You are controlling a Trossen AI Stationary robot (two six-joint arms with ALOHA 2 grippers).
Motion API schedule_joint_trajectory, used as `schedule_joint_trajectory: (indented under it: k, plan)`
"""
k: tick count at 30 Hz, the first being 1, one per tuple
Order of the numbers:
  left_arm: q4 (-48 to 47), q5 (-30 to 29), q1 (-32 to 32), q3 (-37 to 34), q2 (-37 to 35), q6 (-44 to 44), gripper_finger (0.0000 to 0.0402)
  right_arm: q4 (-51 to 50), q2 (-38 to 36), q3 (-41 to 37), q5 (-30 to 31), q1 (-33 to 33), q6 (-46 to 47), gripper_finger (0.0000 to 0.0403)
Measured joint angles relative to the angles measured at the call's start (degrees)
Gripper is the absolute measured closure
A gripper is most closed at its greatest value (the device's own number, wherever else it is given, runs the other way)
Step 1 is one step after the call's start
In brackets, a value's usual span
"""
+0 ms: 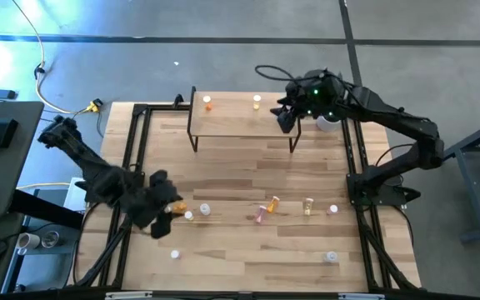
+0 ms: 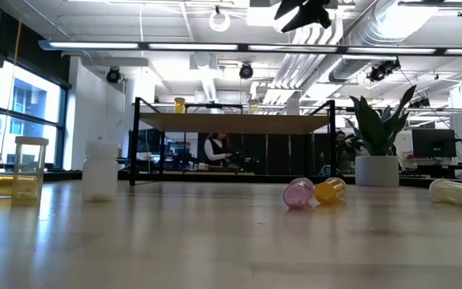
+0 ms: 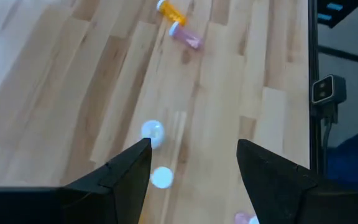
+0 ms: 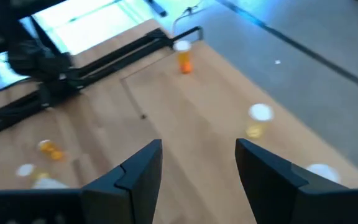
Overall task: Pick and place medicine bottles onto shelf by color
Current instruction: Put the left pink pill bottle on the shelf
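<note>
While both end effectors gape empty, pink bottle (image 1: 261, 214) touches orange bottle (image 1: 272, 202).

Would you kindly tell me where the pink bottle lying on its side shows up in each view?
High view: the pink bottle, just below picture centre.
Low view: right of centre, lying down.
Left wrist view: far ahead of the left gripper, at.
Right wrist view: not in it.
Shared landmark: the orange bottle lying beside it.

Smooth light-wood shelf (image 1: 240, 117), black metal legs
</note>
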Motion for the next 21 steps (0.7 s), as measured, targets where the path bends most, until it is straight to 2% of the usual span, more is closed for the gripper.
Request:
schedule_joint_trajectory:
  k: [5,9,17,21]
  plan:
    - [-0.24,-8.56,-9.96,0.00,3.01,-9.24,0.0174,-0.03,0.03,0.01,-0.02,4.49,2.84,0.0208]
    - [-0.41,-13.62,-15.45,0.00,6.51,-16.56,0.0174,-0.09,0.04,0.02,0.01,7.03,4.01,0.0208]
    - [-0.36,-18.20,-21.88,0.00,14.94,-29.63,0.0174,-0.20,0.04,0.02,0.01,10.86,5.09,0.0208]
    - [-0.35,-18.40,-23.56,0.00,19.66,-34.97,0.0174,-0.21,0.04,0.02,0.02,11.98,5.11,0.0208]
